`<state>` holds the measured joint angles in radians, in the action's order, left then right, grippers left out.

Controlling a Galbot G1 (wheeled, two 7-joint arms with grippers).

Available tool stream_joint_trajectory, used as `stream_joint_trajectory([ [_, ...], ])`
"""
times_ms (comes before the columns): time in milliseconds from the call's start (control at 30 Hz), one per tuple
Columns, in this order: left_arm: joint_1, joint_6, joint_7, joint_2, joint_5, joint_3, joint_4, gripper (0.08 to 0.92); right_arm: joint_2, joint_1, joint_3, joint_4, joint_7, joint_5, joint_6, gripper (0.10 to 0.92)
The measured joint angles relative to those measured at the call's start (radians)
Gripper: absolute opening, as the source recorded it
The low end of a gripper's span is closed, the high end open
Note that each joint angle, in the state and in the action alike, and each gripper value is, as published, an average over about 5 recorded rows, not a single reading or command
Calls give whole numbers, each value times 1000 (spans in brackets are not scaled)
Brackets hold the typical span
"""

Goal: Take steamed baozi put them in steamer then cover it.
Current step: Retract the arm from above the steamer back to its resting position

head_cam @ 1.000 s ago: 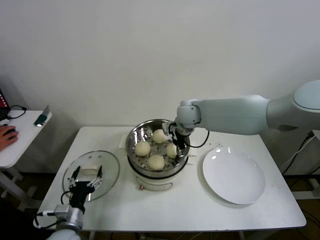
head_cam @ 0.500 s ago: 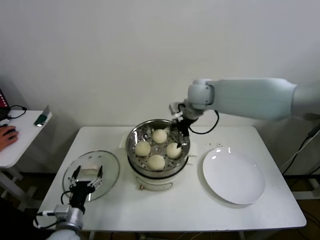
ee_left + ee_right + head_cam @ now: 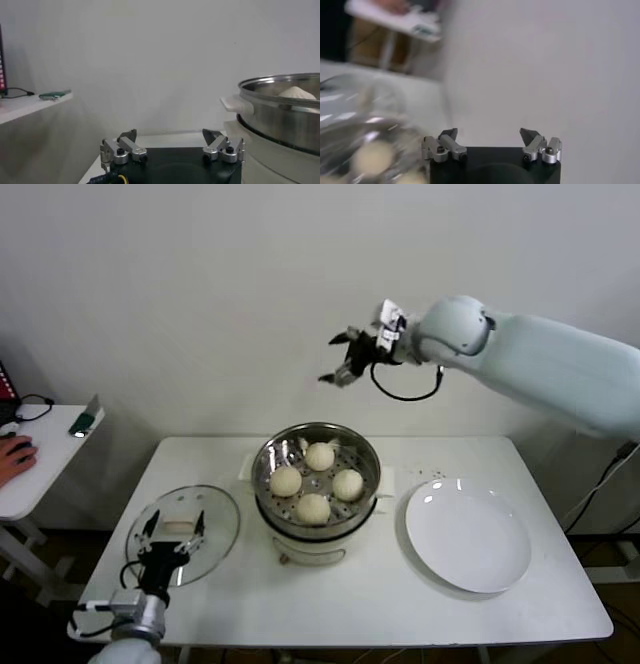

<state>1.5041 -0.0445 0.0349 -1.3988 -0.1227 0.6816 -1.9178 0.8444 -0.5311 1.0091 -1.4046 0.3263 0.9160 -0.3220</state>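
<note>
Right tool [image 3: 340,358] hangs released, high before the plain white wall [image 3: 200,284]; the steamer [image 3: 316,484] sits below it on the white tabletop [image 3: 380,594], four steamed baozi [image 3: 313,507] inside. Left tool [image 3: 170,536], released, hovers over the glass lid [image 3: 215,529].

a bare test room: plain white wall [image 3: 200,304], white folding table [image 3: 380,604], side desk [image 3: 40,459] with a person's hand [image 3: 12,452].

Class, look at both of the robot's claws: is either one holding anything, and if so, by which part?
Nothing is held. The right claw hangs open and empty above the steamer. The left claw sits open by the glass lid, gripping nothing.
</note>
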Motion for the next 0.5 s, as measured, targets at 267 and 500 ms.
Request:
stream_joint_trajectory([
  [267,-2,-1,3,2,47,-13,-11,823,-153,409,-418,-86,-177,-75,81,823],
  [500,-5,6,-3,1,109,-26,-16,823,-199,865,-858,-181,-231,-171,189,823],
])
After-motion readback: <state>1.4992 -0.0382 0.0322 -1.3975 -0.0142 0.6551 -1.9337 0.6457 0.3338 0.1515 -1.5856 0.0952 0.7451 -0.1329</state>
